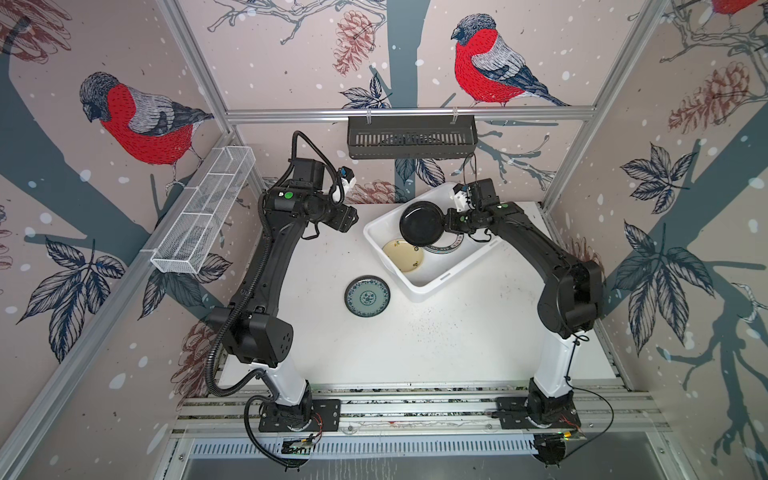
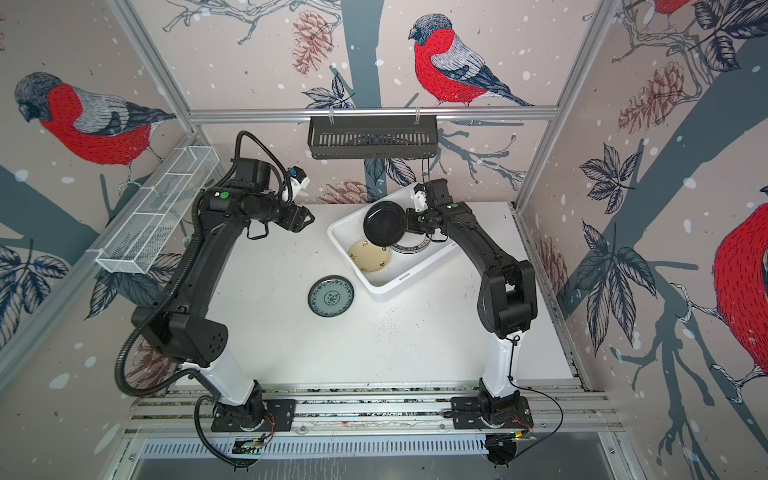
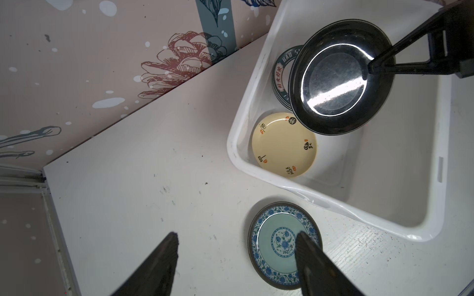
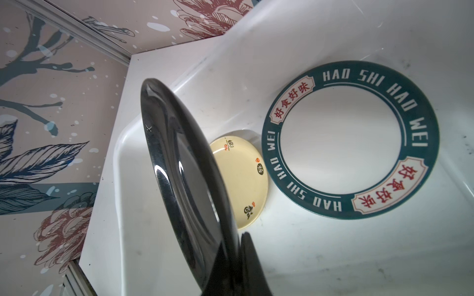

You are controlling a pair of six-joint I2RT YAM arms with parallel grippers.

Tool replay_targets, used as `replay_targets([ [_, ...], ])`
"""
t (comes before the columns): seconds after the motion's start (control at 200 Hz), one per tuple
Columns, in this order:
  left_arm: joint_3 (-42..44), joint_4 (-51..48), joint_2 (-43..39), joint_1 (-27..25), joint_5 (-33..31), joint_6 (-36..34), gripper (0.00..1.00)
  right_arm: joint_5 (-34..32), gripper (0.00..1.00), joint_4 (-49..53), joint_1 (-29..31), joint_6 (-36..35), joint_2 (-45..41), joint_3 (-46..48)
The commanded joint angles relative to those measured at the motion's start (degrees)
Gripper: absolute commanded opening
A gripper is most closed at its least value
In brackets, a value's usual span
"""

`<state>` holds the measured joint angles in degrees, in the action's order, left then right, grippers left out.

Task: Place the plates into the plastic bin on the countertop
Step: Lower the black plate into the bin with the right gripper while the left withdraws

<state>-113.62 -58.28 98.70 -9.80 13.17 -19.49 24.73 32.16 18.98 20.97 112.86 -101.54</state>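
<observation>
The plastic bin (image 1: 432, 286) (image 2: 386, 291) (image 3: 423, 230) (image 4: 230, 64) sits skewed on the white worktop (image 1: 415, 345), with one corner toward the back wall.

The right end effector (image 1: 446, 222) (image 3: 372, 68) reaches in over the bin's right wall, its fingers pressed together on the rim of the black plate (image 1: 422, 223) (image 2: 384, 223) (image 3: 341, 82) (image 4: 184, 164). That plate hangs inside the bin's outline, above its floor, with its glossy hollow face turned up in both top views.

On the bin's floor lies a cream-yellow plate (image 1: 403, 255) (image 2: 370, 256) (image 3: 284, 144) (image 4: 241, 179) near the bin's left wall. Just beside it, deeper in the bin, lies a white plate with a dark lettered rim (image 1: 446, 247) (image 2: 409, 248) (image 3: 280, 74) (image 4: 351, 139). In the left wrist view more rims show stacked under that lettered one. In both top views the black plate covers part of both.

A teal patterned plate (image 1: 367, 296) (image 2: 331, 296) (image 3: 277, 246) lies flat on the worktop outside the bin, just beside its left wall and not touching it.

The left end effector (image 1: 347, 218) (image 2: 299, 218) (image 3: 237, 235) hangs in the air just outside the bin's left corner. Its fingers are spread wide with nothing between them.
</observation>
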Motion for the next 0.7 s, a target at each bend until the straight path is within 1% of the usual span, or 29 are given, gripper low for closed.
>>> replay_targets([
  [0.0, -0.73, -3.45, -1.14, 0.00, -7.11, -1.12, 0.72, -0.91, 0.04, 2.52, -0.53, -3.67, 1.53, -2.61],
  [0.085, 1.52, -2.17, -3.70, 0.05, -9.40, -2.32, 0.73, -0.27, 0.04, 3.43, -0.88, -5.04, 2.66, -4.30],
  [0.215, 8.42, 3.40, -8.22, 0.06, -9.11, -4.42, 0.73, -1.00, 0.04, 6.79, -0.63, -6.18, 4.82, -6.92],
  [0.28, 10.63, 6.23, -9.42, 0.10, -9.45, -4.13, 0.73, 0.14, 0.04, 9.13, -0.78, -6.31, 6.17, -8.70],
  [0.36, 11.12, 7.64, -9.49, 0.07, -9.29, -5.49, 0.73, 1.33, 0.04, 11.78, -0.69, -6.03, 7.95, -10.96],
  [0.46, 11.25, 10.58, -8.92, 0.13, -12.38, -7.06, 0.73, 1.93, 0.04, 15.27, -0.35, -5.41, 10.49, -15.12],
  [0.585, 11.66, 15.54, -8.15, 0.11, -15.97, -9.82, 0.72, 2.40, 0.04, 16.47, -0.15, -3.44, 12.39, -16.95],
  [0.63, 11.46, 16.46, -7.68, 0.24, -15.84, -9.38, 0.73, 2.80, 0.04, 16.53, 0.03, -2.46, 12.90, -17.32],
  [0.695, 10.84, 16.50, -7.12, 0.37, -13.86, -8.61, 0.72, 3.13, 0.04, 16.69, 0.54, -1.47, 13.72, -17.74],
])
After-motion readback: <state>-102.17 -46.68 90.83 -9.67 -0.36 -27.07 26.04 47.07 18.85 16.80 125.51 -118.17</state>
